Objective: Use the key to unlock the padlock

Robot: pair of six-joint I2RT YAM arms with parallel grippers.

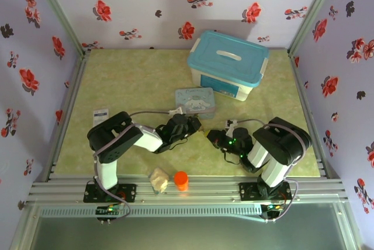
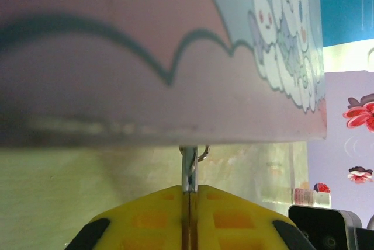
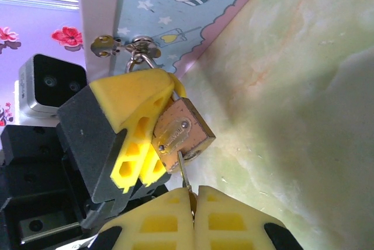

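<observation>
The brass padlock (image 3: pixel 182 132) hangs in the air just above the green tabletop. My left gripper (image 3: pixel 160 115) is shut on it, its yellow fingers clamping the grey shackle (image 2: pixel 188 171). In the left wrist view, the left gripper (image 2: pixel 189 190) has that shackle sticking up from between the closed fingers. My right gripper (image 3: pixel 193 194) is shut on the thin grey key (image 3: pixel 183 171), whose tip touches the keyhole face on the padlock's underside. Seen from the top, the left gripper (image 1: pixel 196 124) and right gripper (image 1: pixel 211 135) meet tip to tip in front of the tin.
The pale blue cartoon tin (image 1: pixel 194 99) stands right behind the grippers and very close to the left wrist camera. A blue-lidded plastic box (image 1: pixel 228 63) sits further back. An orange cylinder (image 1: pixel 181 180) and a beige lump (image 1: pixel 158 180) lie at the near edge.
</observation>
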